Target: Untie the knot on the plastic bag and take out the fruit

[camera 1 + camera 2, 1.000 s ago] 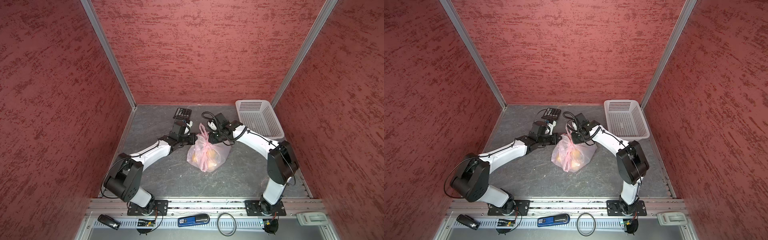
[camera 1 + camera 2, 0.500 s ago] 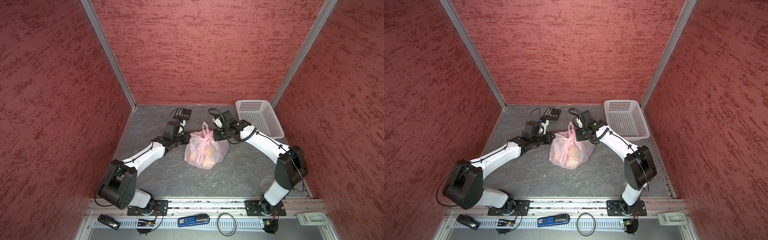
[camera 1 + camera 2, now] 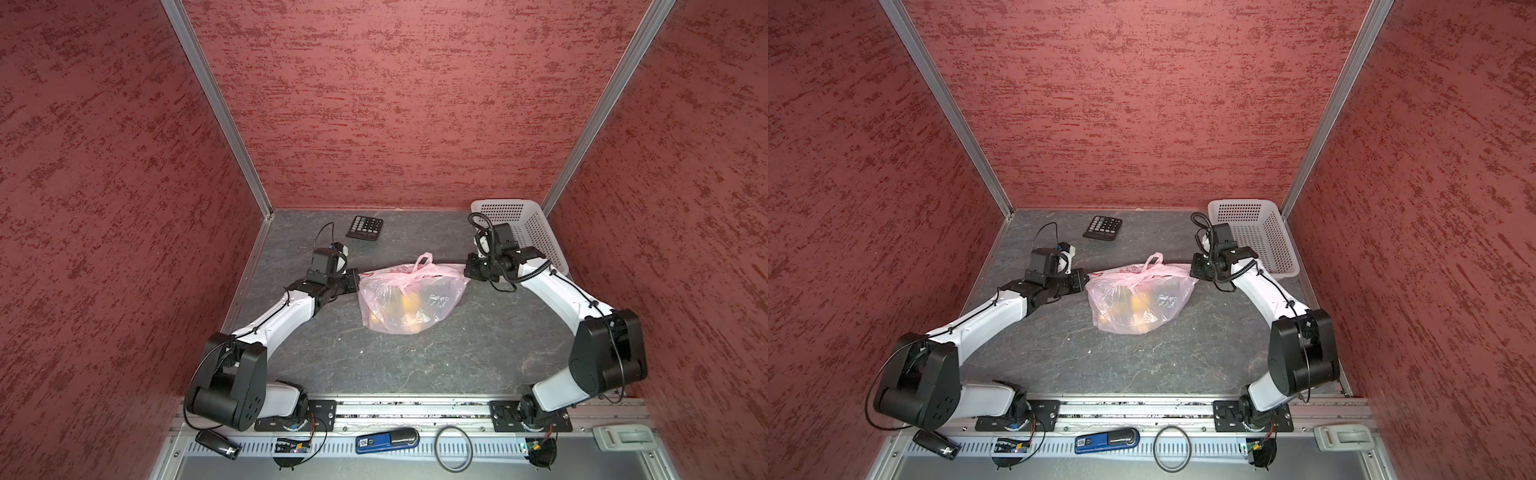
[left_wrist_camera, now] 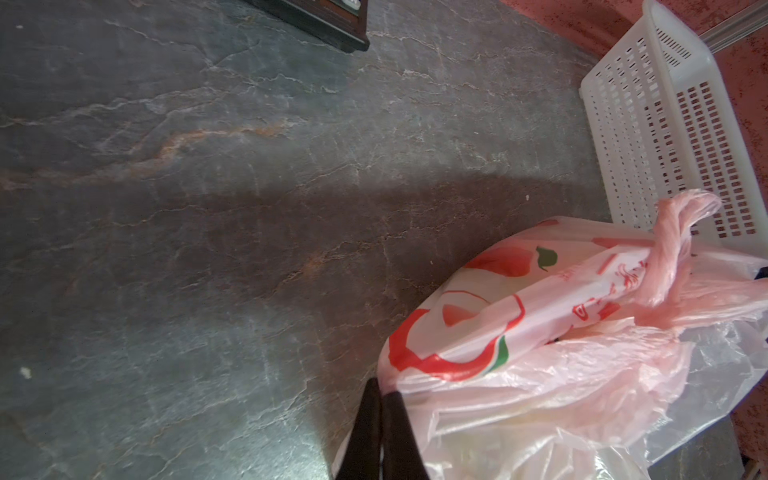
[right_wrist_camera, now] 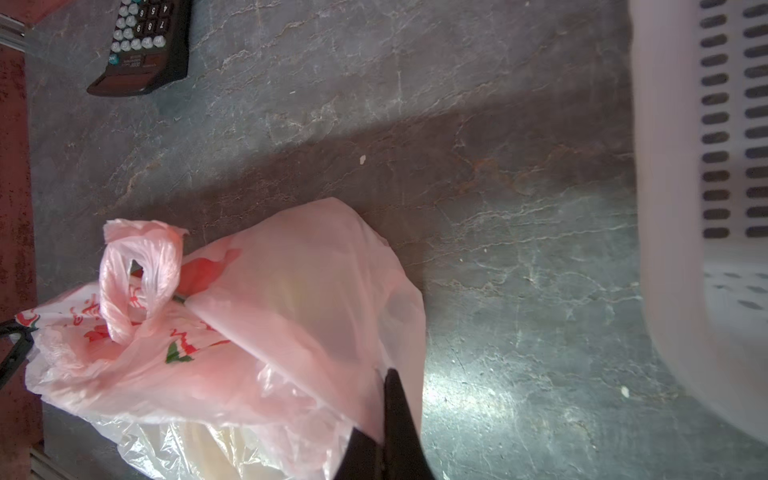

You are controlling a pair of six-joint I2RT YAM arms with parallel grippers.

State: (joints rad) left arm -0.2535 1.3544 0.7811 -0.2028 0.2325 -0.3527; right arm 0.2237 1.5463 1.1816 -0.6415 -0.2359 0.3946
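step: untying; I had the plastic bag (image 3: 411,309) stretched, knot (image 3: 410,277) intact
left gripper (image 3: 355,279): pinched on bag film
right gripper (image 3: 466,272): same, opposite side
fruit (image 3: 405,308): inside, centre of table (image 3: 415,370)
next: I judged regrasp at knot

The plastic bag (image 3: 434,311) is thin, translucent and pale pink, with red and green print near its top, clearest in the left wrist view. It sits near the middle of the dark grey surface (image 3: 415,374) with its rounded belly resting down. Its top edge is drawn out sideways into a nearly straight, taut line. The knot (image 3: 410,278) lies about midway along that line, a small bunched twist of pink film, still tied. One handle loop (image 3: 423,260) stands up out of it. The fruit (image 3: 405,302) lies inside the bag and shows through the film as yellow and orange shapes. Single pieces cannot be told apart.
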